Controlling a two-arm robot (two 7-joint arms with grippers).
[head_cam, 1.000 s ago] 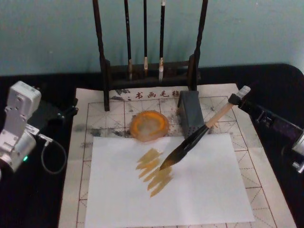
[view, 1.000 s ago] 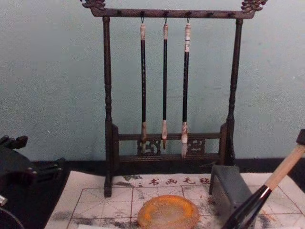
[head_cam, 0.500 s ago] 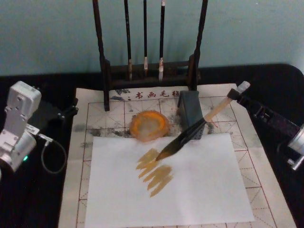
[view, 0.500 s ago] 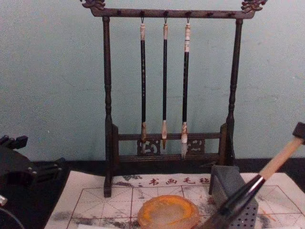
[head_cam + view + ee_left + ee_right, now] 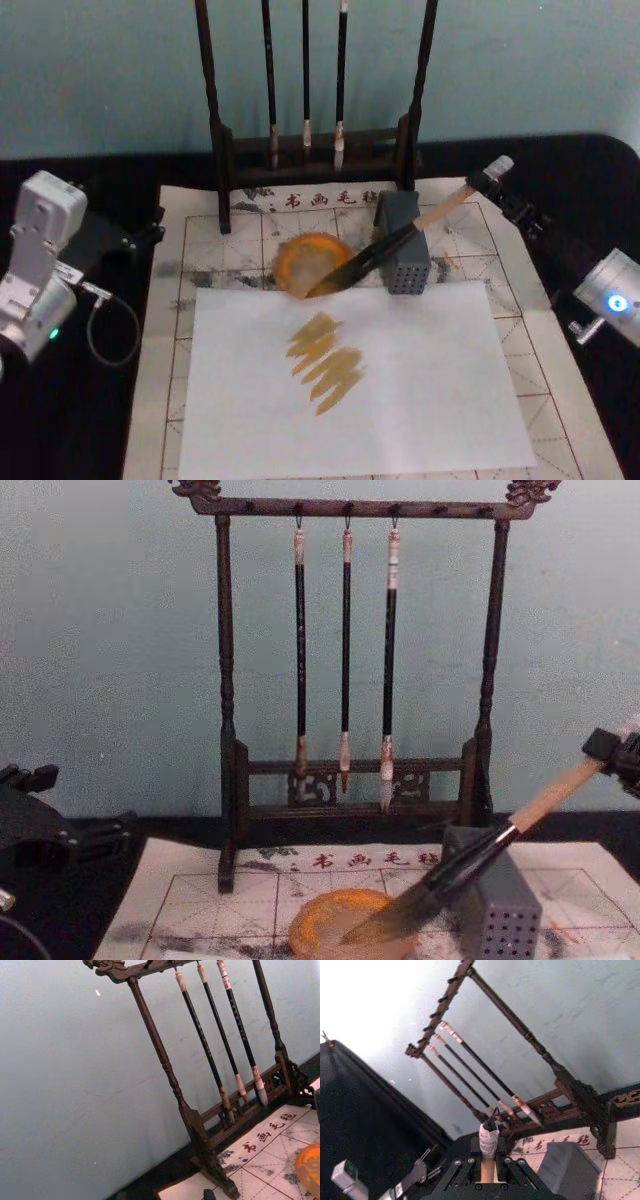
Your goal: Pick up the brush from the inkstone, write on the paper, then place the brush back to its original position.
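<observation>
— Where's the brush [image 5: 395, 240] now?

— In the right claw [image 5: 480, 184], which is closed on the wrapped upper end of the handle, as the right wrist view shows [image 5: 488, 1170]. The brush slants down to the robot's left. It passes in front of the grey perforated block [image 5: 407, 256], and its dark bristles end over the near-right edge of the inkstone [image 5: 312, 262].

— Is it touching the dish?

— From the chest view the tip [image 5: 375, 930] looks to be inside the rim, but I can't tell if it makes contact.

— And a second ago?

— The tip was down on the plain white sheet [image 5: 420, 390], at the ochre strokes [image 5: 326, 360]. Half a second ago it had moved to the strokes' far end. Since then the claw has drawn back toward the brush stand [image 5: 410, 120], and the bristles have left the sheet. The strokes look unchanged.

— The paper?

— The gridded paper [image 5: 505, 275] lies flat on the black bench [image 5: 80, 420], under the white sheet, the inkstone and the block.

— The left claw?

— The left claw [image 5: 140, 236] is parked at the paper's far-left corner, same as before. It's open.
</observation>
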